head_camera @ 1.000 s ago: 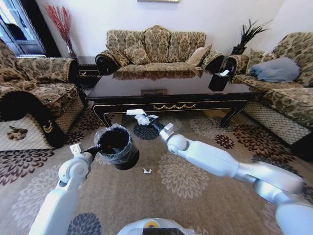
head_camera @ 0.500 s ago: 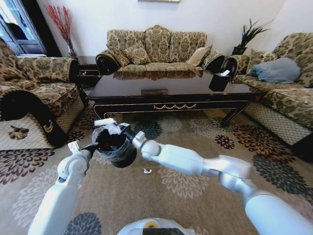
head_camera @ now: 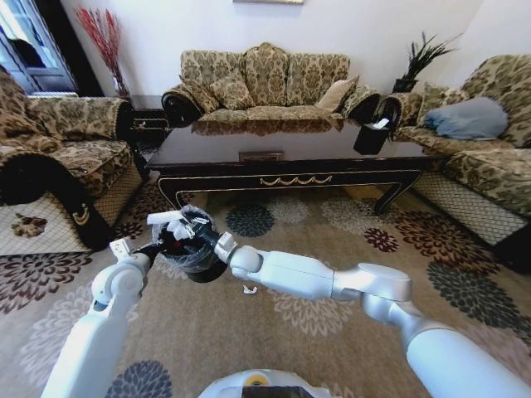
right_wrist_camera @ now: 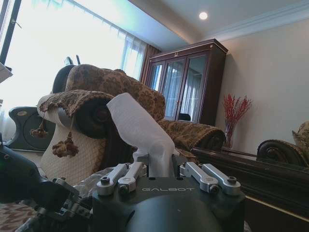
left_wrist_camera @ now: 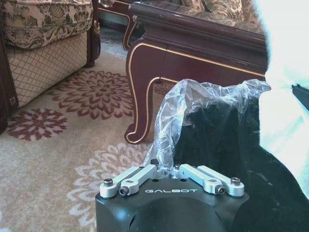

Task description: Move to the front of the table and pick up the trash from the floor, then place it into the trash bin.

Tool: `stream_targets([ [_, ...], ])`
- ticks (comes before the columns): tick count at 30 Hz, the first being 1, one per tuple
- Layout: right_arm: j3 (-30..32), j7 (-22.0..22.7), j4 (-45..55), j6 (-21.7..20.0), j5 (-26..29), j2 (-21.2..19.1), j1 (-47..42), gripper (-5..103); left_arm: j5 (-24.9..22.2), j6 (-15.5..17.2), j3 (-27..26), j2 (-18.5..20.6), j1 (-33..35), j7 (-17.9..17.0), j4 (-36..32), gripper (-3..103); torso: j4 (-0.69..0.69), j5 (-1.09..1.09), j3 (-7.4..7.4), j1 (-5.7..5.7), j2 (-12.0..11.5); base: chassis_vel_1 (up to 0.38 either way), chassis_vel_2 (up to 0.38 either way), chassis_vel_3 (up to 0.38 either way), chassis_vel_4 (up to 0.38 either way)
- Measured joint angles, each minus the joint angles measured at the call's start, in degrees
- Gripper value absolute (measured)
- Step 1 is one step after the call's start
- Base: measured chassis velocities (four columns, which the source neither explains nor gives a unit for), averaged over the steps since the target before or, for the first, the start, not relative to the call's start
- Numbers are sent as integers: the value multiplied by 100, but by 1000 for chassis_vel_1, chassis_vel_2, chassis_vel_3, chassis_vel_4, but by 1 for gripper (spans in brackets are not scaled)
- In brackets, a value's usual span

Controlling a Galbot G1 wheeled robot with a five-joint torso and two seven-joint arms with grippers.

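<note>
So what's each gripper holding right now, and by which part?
Left gripper: trash bin, by its bag-lined rim. Right gripper: white folded paper, by its lower end.

White folded paper point(head_camera: 163, 218) over black bag-lined trash bin point(head_camera: 192, 255), tiny scrap point(head_camera: 248, 290) on carpet

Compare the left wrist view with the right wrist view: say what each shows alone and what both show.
Left wrist alone: a curved leg of the table. Right wrist alone: the right gripper opening on the white folded paper, a glass-fronted cabinet and red branches. Both: the left gripper shut on the trash bin liner, and a patterned armchair.
</note>
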Motion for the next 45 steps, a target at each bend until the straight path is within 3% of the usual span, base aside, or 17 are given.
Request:
stream_targets([
  [7,12,1,32,4,0,-45,76,56,-13,0,-89,38,73,0,-51,4,0,0,0,0,0,0,0,0,0],
  [9,13,1,37,5,2,-54,86,56,-13,0,-92,40,76,0,-51,4,1,0,0,0,0,0,0,0,0],
  [12,24,-1,86,9,11,-127,128,72,-14,0,-100,42,78,-1,-52,4,1,0,0,0,0,0,0,0,0],
  [14,29,-2,95,10,11,-145,133,72,-13,0,-100,42,77,-1,-52,4,1,0,0,0,0,0,0,0,0],
  [15,45,-3,122,14,11,-196,137,83,-14,0,-100,42,69,-1,-52,4,0,1,0,0,0,0,0,0,0],
  [20,82,-20,220,50,-14,-424,130,97,-12,0,-80,36,39,-2,-30,4,0,1,0,0,0,0,0,0,0],
  [28,236,-27,390,63,-35,-816,59,100,-11,-1,-72,56,31,-3,-21,4,0,2,0,0,0,0,0,0,0],
  [34,409,-81,531,74,-107,-1446,-25,100,-40,-2,-118,123,54,-11,-44,4,-1,2,0,0,0,0,0,0,0],
  [45,570,-121,713,78,-252,-2017,-250,100,-62,-2,-144,135,82,-25,-107,4,1,1,0,-1,0,0,0,0,0],
])
